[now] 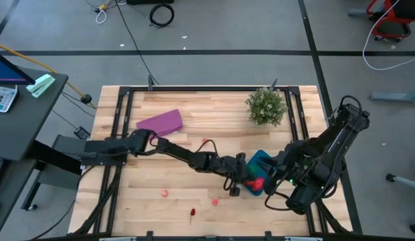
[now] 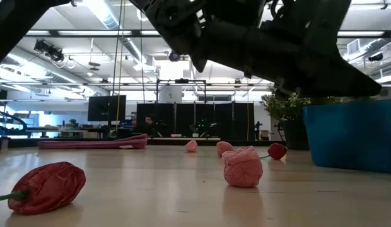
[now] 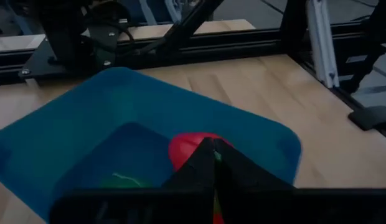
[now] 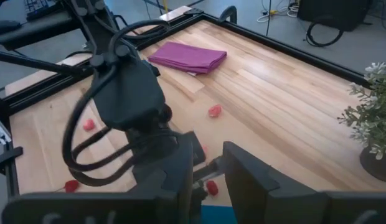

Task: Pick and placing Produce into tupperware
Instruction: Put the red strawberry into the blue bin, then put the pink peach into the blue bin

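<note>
Already the tupperware (image 1: 260, 161) sat near the surface's (image 1: 214, 107) right front, holding at least one red produce piece (image 3: 187, 148) and something green. Left end effector (image 1: 242, 175) hovered over it, fingers clenched; what they pinched, if anything, stayed hidden. Risk, as judged: a release off-centre could bounce a piece over the shallow wall, or the arm could nudge the container. Left arm stretched long across the surface. Right end effector (image 4: 208, 168) waited beside the container, jaws parted, gripping nothing. Loose pieces (image 1: 192, 213) remained.
</note>
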Controlling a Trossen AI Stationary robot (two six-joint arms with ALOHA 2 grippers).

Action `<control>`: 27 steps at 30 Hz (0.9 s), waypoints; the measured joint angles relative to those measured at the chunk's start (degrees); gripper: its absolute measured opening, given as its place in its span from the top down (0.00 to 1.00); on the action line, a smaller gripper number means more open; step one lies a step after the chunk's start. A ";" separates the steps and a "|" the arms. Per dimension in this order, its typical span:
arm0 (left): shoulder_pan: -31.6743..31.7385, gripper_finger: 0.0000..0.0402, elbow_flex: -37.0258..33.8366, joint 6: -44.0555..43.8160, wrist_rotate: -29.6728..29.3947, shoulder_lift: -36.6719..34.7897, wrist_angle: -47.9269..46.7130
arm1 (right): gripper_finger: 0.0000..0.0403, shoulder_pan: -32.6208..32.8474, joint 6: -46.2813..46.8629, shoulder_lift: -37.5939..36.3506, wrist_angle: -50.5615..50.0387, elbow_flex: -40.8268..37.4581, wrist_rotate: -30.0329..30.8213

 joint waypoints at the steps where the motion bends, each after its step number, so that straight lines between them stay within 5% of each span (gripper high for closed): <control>1: -0.06 0.96 0.23 0.00 -0.06 0.11 -0.16 | 0.76 -0.01 0.00 0.00 0.00 0.00 0.00; 15: 0.85 0.69 0.46 0.02 -0.51 -4.76 -4.25 | 0.76 -0.02 -1.59 0.00 0.09 0.00 -0.12; 27: 4.01 0.72 0.52 4.51 -0.61 -27.91 -52.17 | 0.76 -0.38 -2.07 0.00 0.95 0.00 -0.08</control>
